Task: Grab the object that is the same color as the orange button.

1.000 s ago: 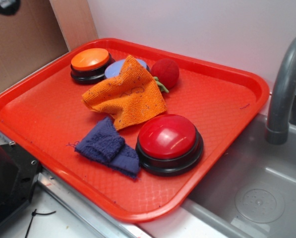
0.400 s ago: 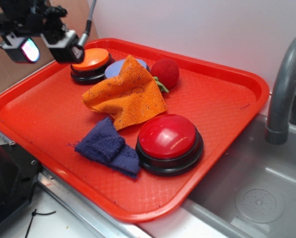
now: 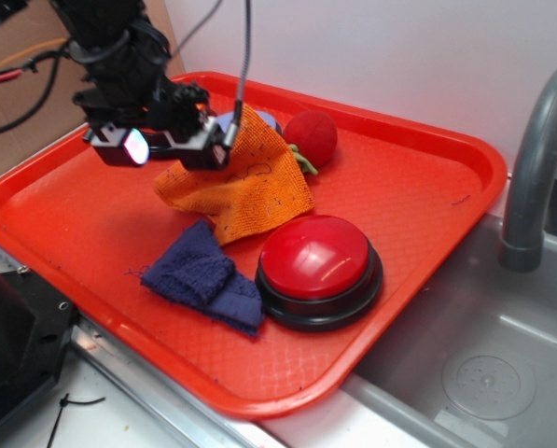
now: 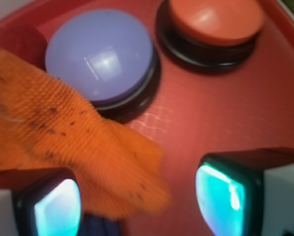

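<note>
The object, an orange terry cloth [image 3: 250, 182] with dark specks, lies rumpled mid-tray, its far corner draped on the lavender button [image 4: 100, 56]. My gripper [image 3: 171, 147] hovers open over the cloth's left edge. In the wrist view the cloth [image 4: 63, 132] reaches in between the gripper's [image 4: 139, 204] two glowing pads, nearer the left one, and nothing is gripped. The orange button [image 4: 215, 19] stands beyond, at the tray's far corner; the arm hides it in the exterior view.
All of this sits on a red tray [image 3: 418, 187]. A large red button [image 3: 315, 259] and a dark blue cloth [image 3: 203, 275] lie near the front. A red ball [image 3: 311, 137] is at the back. A grey faucet [image 3: 539, 159] and sink [image 3: 483, 364] are on the right.
The gripper came in from the upper left, passed the orange button, and moved right and down to the orange cloth's left edge. The objects on the tray stayed put.
</note>
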`<state>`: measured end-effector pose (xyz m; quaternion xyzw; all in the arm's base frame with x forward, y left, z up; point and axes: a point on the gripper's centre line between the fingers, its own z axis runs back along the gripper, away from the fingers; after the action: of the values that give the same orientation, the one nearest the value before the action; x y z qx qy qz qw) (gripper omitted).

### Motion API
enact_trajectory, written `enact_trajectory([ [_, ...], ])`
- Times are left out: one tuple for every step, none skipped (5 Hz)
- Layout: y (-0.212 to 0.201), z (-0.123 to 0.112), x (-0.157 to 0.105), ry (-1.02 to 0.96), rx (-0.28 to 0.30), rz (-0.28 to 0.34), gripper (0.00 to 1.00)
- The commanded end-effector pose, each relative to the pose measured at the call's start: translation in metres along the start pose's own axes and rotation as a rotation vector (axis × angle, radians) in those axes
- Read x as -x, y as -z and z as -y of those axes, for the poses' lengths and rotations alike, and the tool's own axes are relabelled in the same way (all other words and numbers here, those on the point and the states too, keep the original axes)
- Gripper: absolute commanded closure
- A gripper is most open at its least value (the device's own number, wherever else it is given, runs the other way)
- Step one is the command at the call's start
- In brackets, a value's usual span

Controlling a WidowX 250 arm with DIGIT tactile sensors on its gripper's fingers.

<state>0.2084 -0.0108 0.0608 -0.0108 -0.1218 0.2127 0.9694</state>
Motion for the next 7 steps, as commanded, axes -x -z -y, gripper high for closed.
enact_trajectory([
  [0.036, 0.014, -0.012, -0.002, 0.009, -0.043, 1.00],
  [0.031, 0.012, -0.010, -0.033, 0.001, -0.035, 1.00],
  [0.016, 0.006, -0.012, -0.054, 0.004, -0.039, 1.00],
  [-0.011, -0.003, -0.018, -0.013, 0.000, -0.052, 1.00],
  [-0.049, -0.012, -0.022, 0.123, 0.012, -0.091, 1.00],
  [-0.083, -0.025, -0.021, 0.223, -0.004, -0.120, 1.00],
  [-0.108, -0.044, -0.014, 0.230, -0.001, -0.104, 1.00],
])
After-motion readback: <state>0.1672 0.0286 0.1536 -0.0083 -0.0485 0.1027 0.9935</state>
